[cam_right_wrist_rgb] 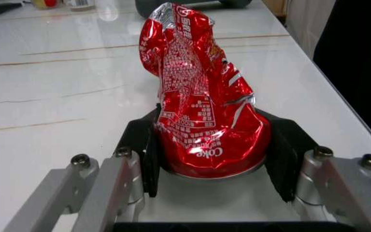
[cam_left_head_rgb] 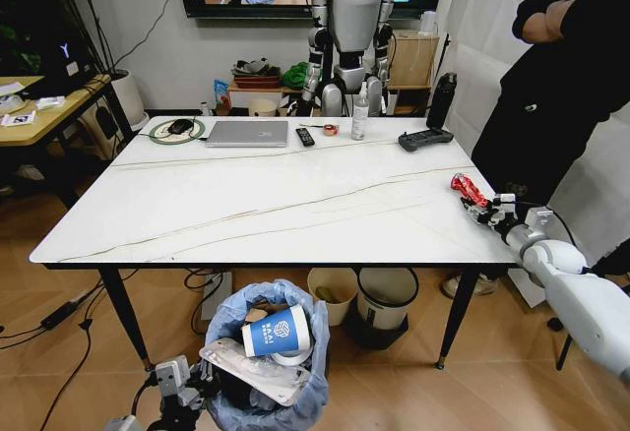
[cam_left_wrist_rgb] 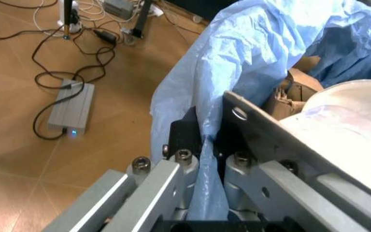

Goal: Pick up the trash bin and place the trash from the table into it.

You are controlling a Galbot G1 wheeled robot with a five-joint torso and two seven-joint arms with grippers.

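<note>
left end effector (cam_left_wrist_rgb: 202,159) pinches trash bin (cam_left_head_rgb: 264,357); right end effector (cam_right_wrist_rgb: 214,162) clasps red can (cam_right_wrist_rgb: 198,101) on marble table (cam_left_head_rgb: 266,205).

We see even, bright indoor light — soft glare streaks on the glossy white marble-look table (cam_left_head_rgb: 276,195), sharp highlights on the crushed red foil can (cam_right_wrist_rgb: 202,116). Close metal gripper parts blur — the far tabletop softens too.

- We see right arm (cam_left_head_rgb: 591,303) white, rounded shell, silver wrist collar
- right gripper (cam_right_wrist_rgb: 214,159): black pads, silver links, hex screws
- left gripper (cam_left_wrist_rgb: 205,145) matches
</note>
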